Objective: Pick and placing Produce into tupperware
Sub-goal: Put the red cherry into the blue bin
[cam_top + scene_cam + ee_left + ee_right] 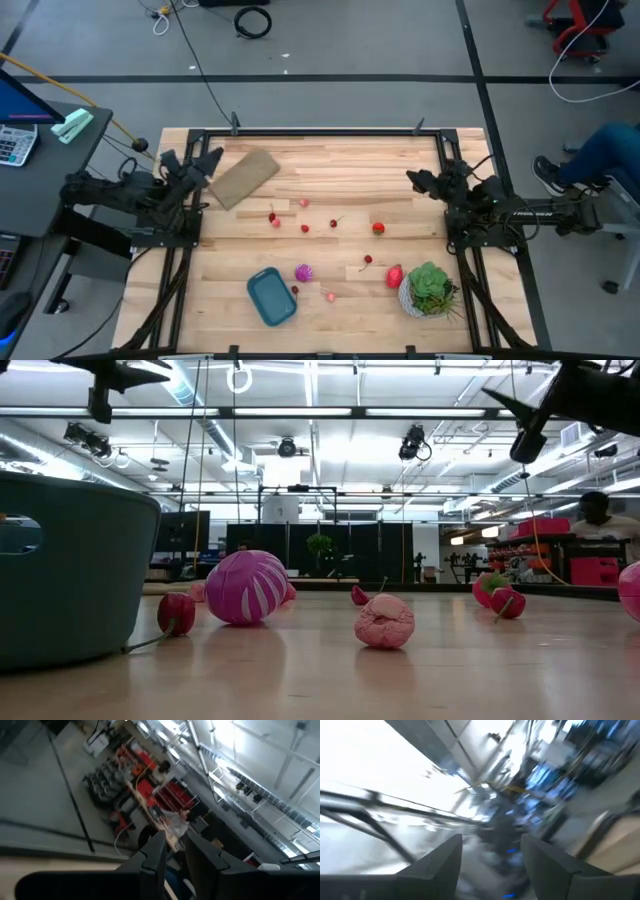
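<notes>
The teal tupperware [271,297] rests on its base near the table's near edge and fills the low view's left side [70,580]. Produce lies scattered on the wood. A magenta-purple ball [303,272] [245,587] and a pale pink piece [330,295] [385,622] sit beside the container. A red cherry [176,613] lies against it. Several red pieces [334,223] lie mid-table. My left gripper [205,163] [175,855] hovers open at the table's far left. My right gripper [420,181] [491,860] hovers open at the far right. Both wrist views point into the room.
A flat tan rectangular piece [243,177] lies by the left gripper. A green leafy plant in a white pot [430,288] stands near the right near corner, with a red piece [395,275] beside it. A person's leg and shoe [575,165] show beyond the right edge.
</notes>
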